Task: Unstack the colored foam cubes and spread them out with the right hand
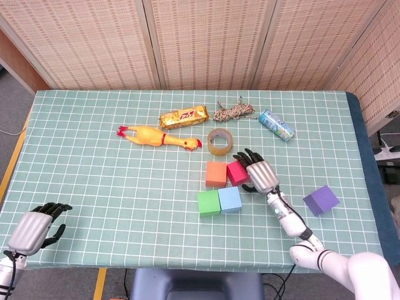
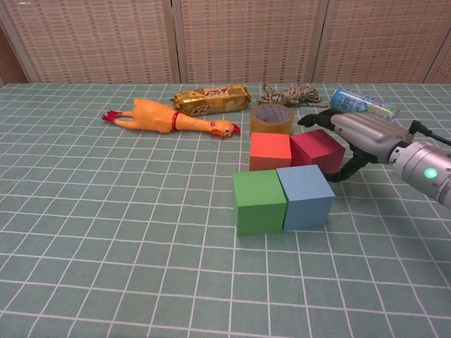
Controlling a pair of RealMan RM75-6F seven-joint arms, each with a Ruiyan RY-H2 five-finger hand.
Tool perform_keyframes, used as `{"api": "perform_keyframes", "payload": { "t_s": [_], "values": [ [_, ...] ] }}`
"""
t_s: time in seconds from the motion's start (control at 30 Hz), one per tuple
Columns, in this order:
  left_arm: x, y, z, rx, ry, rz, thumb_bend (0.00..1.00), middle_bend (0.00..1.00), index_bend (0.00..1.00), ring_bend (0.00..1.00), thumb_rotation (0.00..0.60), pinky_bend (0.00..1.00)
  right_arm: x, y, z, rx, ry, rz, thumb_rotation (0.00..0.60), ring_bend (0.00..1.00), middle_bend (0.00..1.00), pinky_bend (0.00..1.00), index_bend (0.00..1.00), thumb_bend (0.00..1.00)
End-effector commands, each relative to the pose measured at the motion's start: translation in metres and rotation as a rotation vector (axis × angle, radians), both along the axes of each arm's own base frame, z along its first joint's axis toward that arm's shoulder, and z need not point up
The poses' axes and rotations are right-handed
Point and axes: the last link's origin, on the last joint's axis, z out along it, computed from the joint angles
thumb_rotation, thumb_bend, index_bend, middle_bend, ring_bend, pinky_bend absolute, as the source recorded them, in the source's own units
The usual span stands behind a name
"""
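Note:
Four foam cubes sit in a tight cluster on the green checked cloth: orange (image 1: pixel 215 174) (image 2: pixel 270 151) and magenta (image 1: pixel 236 171) (image 2: pixel 316 149) behind, green (image 1: pixel 208 202) (image 2: pixel 259 201) and blue (image 1: pixel 230 199) (image 2: pixel 305 196) in front. A purple cube (image 1: pixel 320 199) lies apart to the right, seen only in the head view. My right hand (image 1: pixel 260 173) (image 2: pixel 354 134) arches over the magenta cube's right side, fingers spread above its far edge and thumb by its near right face. It holds nothing. My left hand (image 1: pixel 32 227) hovers over the table's near left corner, holding nothing.
A tape roll (image 1: pixel 220 141) (image 2: pixel 272 119) stands just behind the cubes. Further back lie a rubber chicken (image 1: pixel 157 136) (image 2: pixel 168 118), a snack bar (image 1: pixel 183 117) (image 2: pixel 211 99), a rope bundle (image 1: pixel 234 111) (image 2: pixel 292 94) and a can (image 1: pixel 276 125) (image 2: pixel 361 105).

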Motion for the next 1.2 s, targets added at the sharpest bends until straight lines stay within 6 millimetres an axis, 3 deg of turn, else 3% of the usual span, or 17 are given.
{"api": "perform_keyframes", "payload": {
  "t_s": [0.03,0.17,0.23,0.43,0.73,0.87,0.97,1.03,1.1,1.2],
  "values": [
    [0.0,0.0,-0.001,-0.008,0.003,-0.002,0.46,0.35,0.31,0.3,0.6,0.47,0.006,-0.004,-0.003,-0.024,-0.014,0.009,0.6,0.08,0.23,0.22,0.18,0.11],
    [0.001,0.0,-0.001,-0.007,-0.001,-0.005,0.46,0.35,0.31,0.3,0.6,0.47,0.006,-0.001,0.001,-0.1,-0.037,0.067,0.6,0.46,0.53,0.54,0.35,0.11],
    [0.001,-0.001,-0.001,-0.006,0.0,-0.005,0.46,0.35,0.31,0.3,0.6,0.47,0.003,0.001,0.004,-0.126,-0.036,0.089,0.6,0.56,0.59,0.63,0.4,0.11],
    [0.001,-0.001,-0.001,-0.004,0.0,-0.006,0.46,0.35,0.31,0.3,0.6,0.47,-0.016,0.02,0.024,-0.149,-0.083,0.099,0.6,0.58,0.6,0.65,0.44,0.11],
    [0.003,-0.001,-0.005,-0.021,0.006,-0.009,0.46,0.36,0.31,0.3,0.6,0.47,-0.065,0.087,0.076,-0.025,0.075,0.021,0.6,0.58,0.6,0.65,0.44,0.11],
    [0.002,-0.001,-0.006,-0.023,0.007,-0.006,0.46,0.36,0.31,0.3,0.6,0.47,-0.082,0.107,0.092,0.028,0.139,-0.012,0.6,0.55,0.6,0.65,0.43,0.11],
    [0.002,0.0,-0.006,-0.022,0.008,-0.001,0.46,0.36,0.31,0.3,0.6,0.47,-0.089,0.117,0.101,0.065,0.201,-0.018,0.6,0.48,0.59,0.58,0.38,0.11],
    [0.002,0.0,-0.006,-0.02,0.008,-0.001,0.46,0.36,0.31,0.3,0.6,0.47,-0.089,0.122,0.105,0.087,0.233,-0.022,0.6,0.38,0.51,0.46,0.34,0.11],
    [0.002,0.0,-0.006,-0.02,0.008,-0.001,0.46,0.36,0.31,0.3,0.6,0.47,-0.086,0.124,0.107,0.108,0.227,-0.026,0.6,0.22,0.37,0.3,0.27,0.1],
    [0.002,0.0,-0.006,-0.02,0.007,-0.001,0.46,0.36,0.31,0.3,0.6,0.47,-0.075,0.124,0.11,0.121,0.18,-0.002,0.6,0.06,0.22,0.18,0.18,0.08]
  ]
}}
